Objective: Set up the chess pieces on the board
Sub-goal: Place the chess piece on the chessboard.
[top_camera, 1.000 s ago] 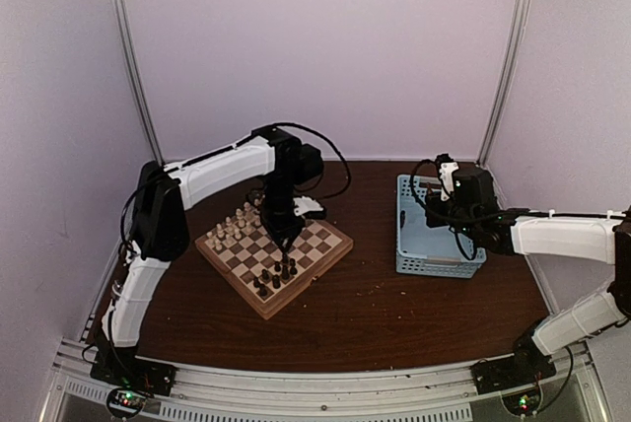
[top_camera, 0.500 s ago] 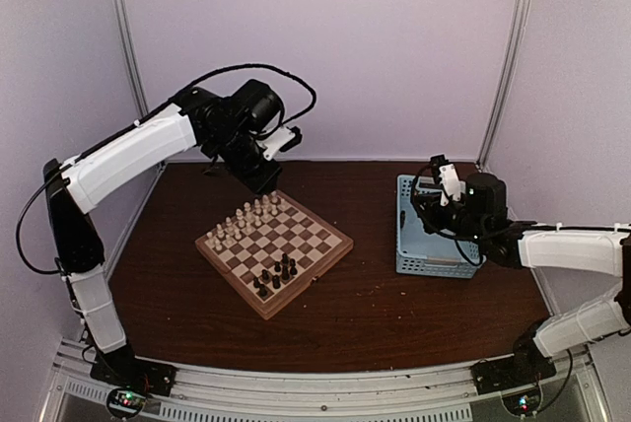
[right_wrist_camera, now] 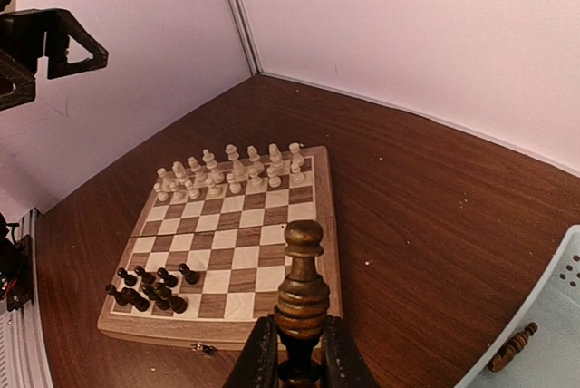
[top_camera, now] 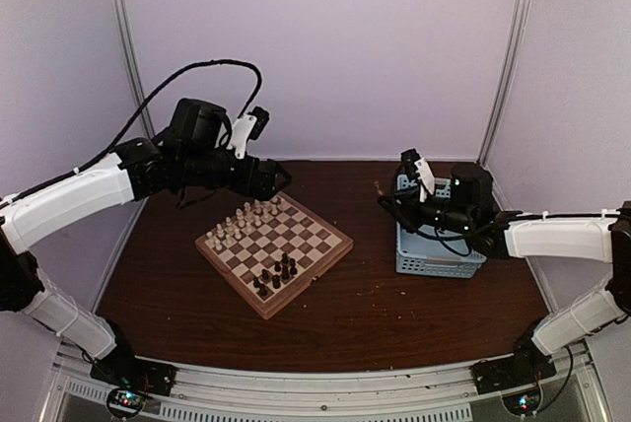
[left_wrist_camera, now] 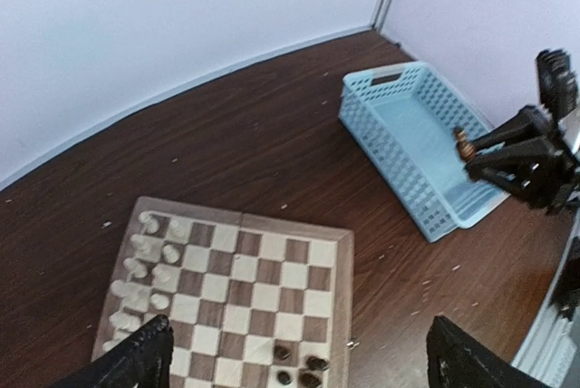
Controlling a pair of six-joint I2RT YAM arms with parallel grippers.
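Set-up in progress, seen from above and from both wrists. The right claw (top_camera: 386, 199) is nearly closed and pinches one dark piece (right_wrist_camera: 302, 288) low on its base, upright, with the head clear above the fingertips. It hangs in the air between the basket (top_camera: 439, 264) and the board (top_camera: 286, 241), at 3 o'clock from the board. The left claw (top_camera: 278, 177) stands wide open and holds nothing, raised near the board's 12 o'clock corner. Cream pieces (top_camera: 239, 223) stand in two rows along the board's 10 o'clock edge. The dark cluster (top_camera: 276, 272) crowds the 5 o'clock edge toward the 6 o'clock corner, and the squares of that edge toward 3 o'clock are bare. A spare piece (right_wrist_camera: 512, 347) lies in the basket. The step in hand is judged to be bringing the held piece to the open left claw and handing it over in the air. To do it well, travel toward 9 o'clock at a height that clears every head. Because the grip sits low on a tall, narrow piece, a quick wrist turn could tip it, so move slowly and hold it plumb. Part the fingers only once the left claw grips the piece, then withdraw straight back. The left arm is best moved to meet the right claw, so it can take the piece.
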